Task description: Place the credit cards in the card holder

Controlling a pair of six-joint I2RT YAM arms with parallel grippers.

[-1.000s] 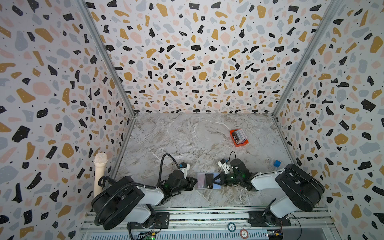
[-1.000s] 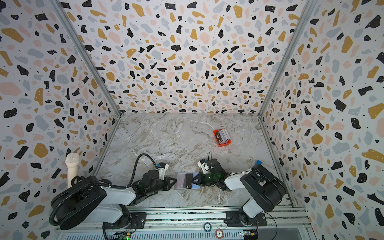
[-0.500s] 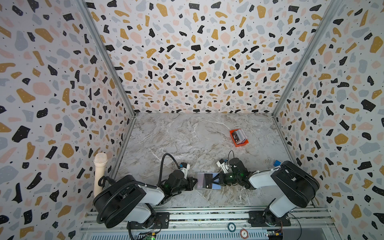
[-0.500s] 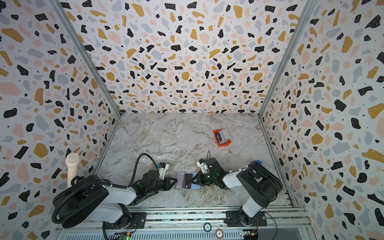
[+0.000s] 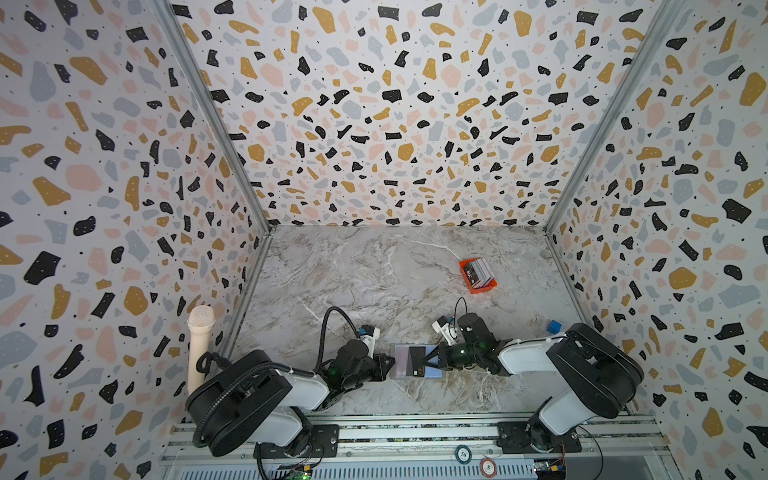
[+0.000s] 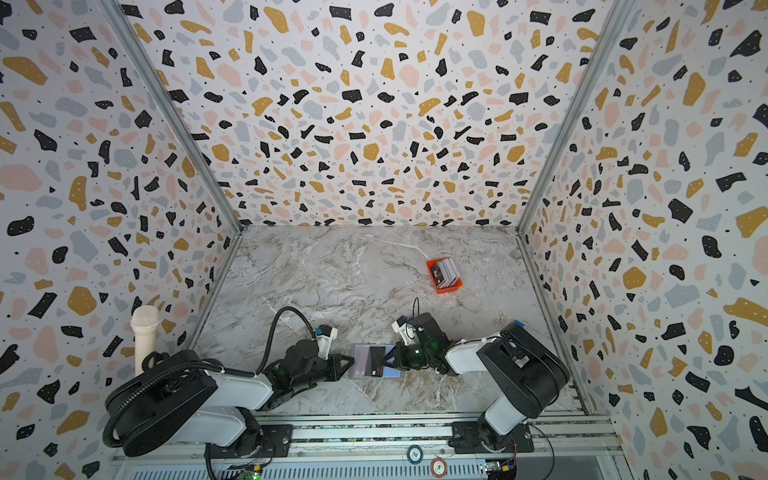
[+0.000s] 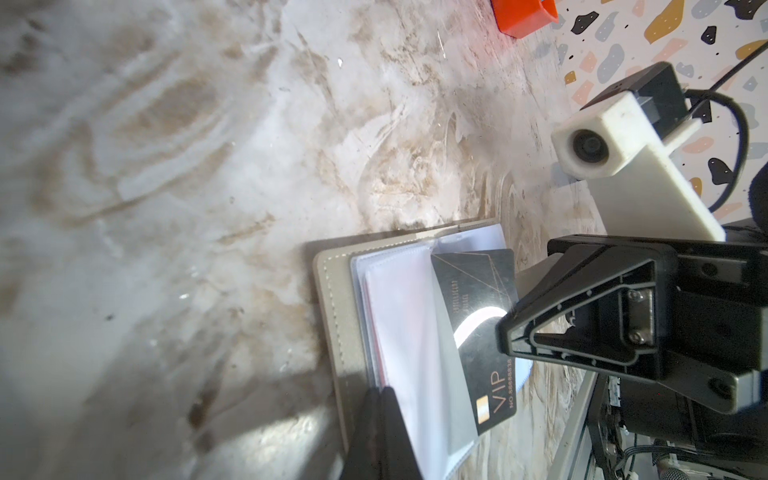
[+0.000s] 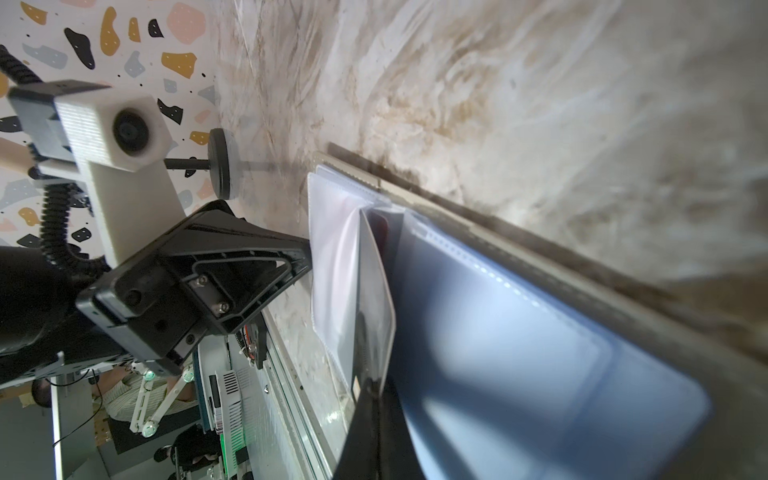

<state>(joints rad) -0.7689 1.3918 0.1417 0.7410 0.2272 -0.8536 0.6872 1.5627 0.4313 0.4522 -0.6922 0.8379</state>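
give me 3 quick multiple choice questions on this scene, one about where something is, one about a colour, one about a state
1. Where on the table is the orange tray?
A. right side, away from the front edge
B. front left corner
C. between the two arms

2. What colour is the card at the card holder?
A. red
B. white
C. dark with gold VIP

3. The card holder is
A. snapped shut
B. lying open
C. standing on edge

Answers: 1 A, both top views show it there; 2 C, the left wrist view shows gold lettering on a dark face; 3 B, its clear pockets are exposed.
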